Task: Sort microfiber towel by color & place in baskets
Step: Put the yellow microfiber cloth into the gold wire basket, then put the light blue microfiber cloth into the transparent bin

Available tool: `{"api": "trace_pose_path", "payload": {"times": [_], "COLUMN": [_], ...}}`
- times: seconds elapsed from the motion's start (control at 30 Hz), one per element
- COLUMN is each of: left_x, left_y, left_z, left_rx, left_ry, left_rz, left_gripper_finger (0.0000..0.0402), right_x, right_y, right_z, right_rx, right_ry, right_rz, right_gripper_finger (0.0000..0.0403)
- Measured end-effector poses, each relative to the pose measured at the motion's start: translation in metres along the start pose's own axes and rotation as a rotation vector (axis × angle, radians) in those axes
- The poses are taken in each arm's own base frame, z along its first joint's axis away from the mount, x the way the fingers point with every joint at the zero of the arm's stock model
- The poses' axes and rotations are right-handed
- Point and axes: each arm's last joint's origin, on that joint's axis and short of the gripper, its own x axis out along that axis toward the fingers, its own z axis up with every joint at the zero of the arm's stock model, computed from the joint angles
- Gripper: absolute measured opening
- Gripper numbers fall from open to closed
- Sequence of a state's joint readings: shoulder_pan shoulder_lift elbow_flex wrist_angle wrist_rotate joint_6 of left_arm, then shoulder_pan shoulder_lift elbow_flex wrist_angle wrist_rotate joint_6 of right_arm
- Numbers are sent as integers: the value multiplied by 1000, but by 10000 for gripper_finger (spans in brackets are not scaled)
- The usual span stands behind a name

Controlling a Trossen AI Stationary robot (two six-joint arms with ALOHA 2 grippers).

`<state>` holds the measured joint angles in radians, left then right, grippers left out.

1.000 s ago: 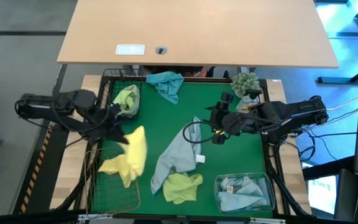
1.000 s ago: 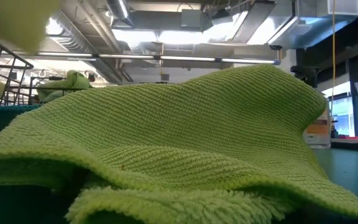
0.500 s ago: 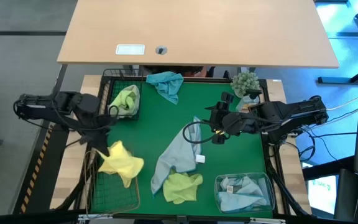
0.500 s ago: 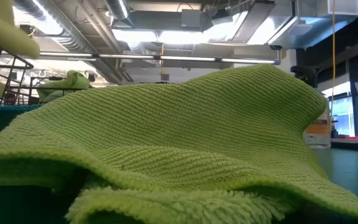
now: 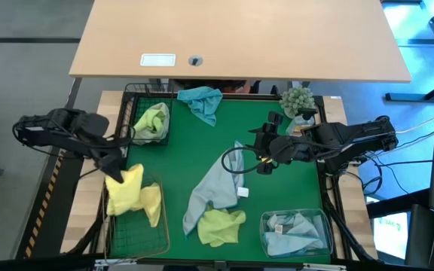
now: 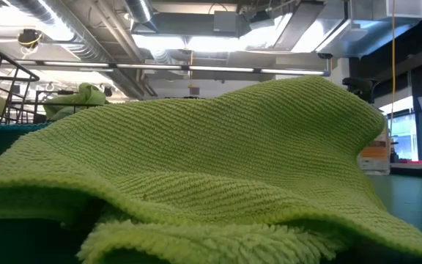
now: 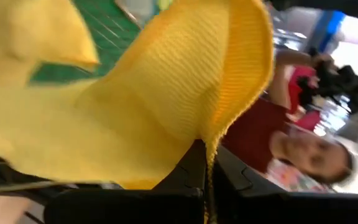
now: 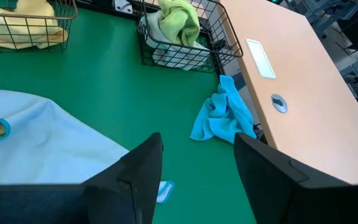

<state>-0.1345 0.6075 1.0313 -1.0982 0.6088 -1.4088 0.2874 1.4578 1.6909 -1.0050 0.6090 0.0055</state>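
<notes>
The left hand hangs over the tan wire basket at the table's near left corner, its fingers pinched together on a yellow towel that drapes down into the basket. One flap lies toward the basket's inner rim. To finish this step well, I judge the hand should sink a little deeper so the cloth pools inside the wire walls, then part its fingers and rise straight up so no corner snags on the rim.

The right hand waits over the middle of the green table, its fingers apart, holding nothing.

Left to sort: a light blue towel and a green towel near the middle front, and a teal towel at the far edge. The black basket at the far left holds a green cloth; the clear tub at the near right holds pale blue ones.
</notes>
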Motion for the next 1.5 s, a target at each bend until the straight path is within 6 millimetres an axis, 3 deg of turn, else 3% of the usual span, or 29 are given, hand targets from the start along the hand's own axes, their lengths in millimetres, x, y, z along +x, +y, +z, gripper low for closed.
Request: {"api": "trace_pose_path", "payload": {"times": [0.43, 0.8, 1.1, 1.5], "left_x": [11, 70, 106, 115], "left_y": [-1, -13, -12, -8], "left_z": [9, 18, 16, 20], "left_rx": [77, 71, 72, 90], "left_ry": [-79, 103, 205, 119], "left_rz": [108, 352, 493, 597], "left_gripper_finger": [0, 2, 52, 107], "right_x": [0, 0, 0, 0], "right_y": [0, 0, 0, 0], "right_z": [0, 0, 0, 0], "right_rx": [0, 0, -3, -4], "right_ry": [0, 0, 0, 0], "right_rz": [0, 0, 0, 0], "right_gripper_finger": [199, 199, 199, 199]}}
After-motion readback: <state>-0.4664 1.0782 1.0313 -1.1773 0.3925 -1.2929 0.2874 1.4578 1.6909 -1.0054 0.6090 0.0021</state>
